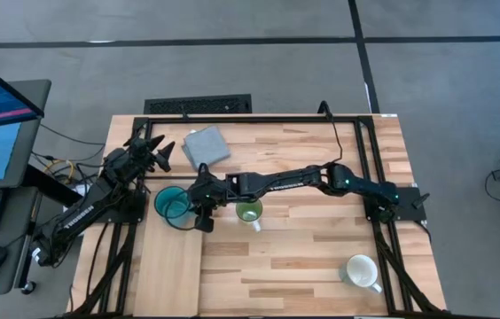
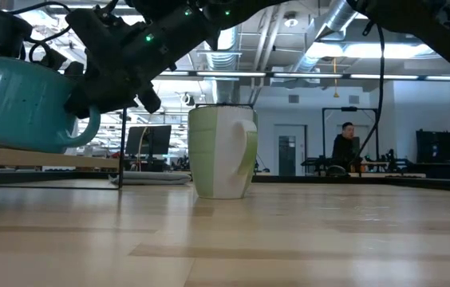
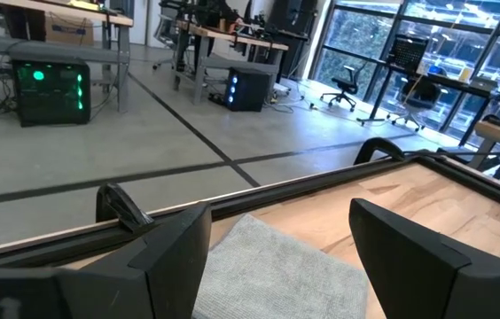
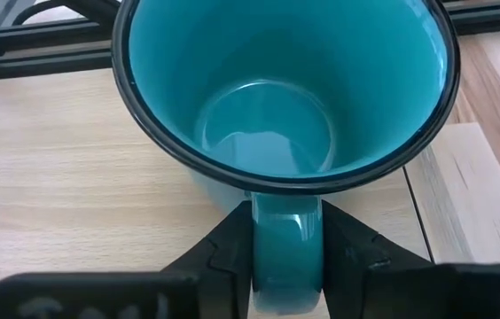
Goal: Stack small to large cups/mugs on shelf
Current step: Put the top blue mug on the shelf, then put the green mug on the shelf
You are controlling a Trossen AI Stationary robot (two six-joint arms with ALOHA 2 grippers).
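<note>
Teal-blue mug (image 4: 281,97) sits upright at the far end of the pale shelf (image 1: 172,266) on the table's left, its handle pinched between the fingers of the right gripper (image 1: 199,206), whose arm reaches across from the right side. With the green mug (image 1: 249,212) just to the right and the white mug (image 1: 362,272) well apart at the near right, the risk I see is the fingers dragging the handle as they let go, tipping or sliding the mug off the shelf edge. Meanwhile the left gripper (image 3: 281,252) waits with fingers spread beside the grey pad (image 1: 206,146) at the far left.
</note>
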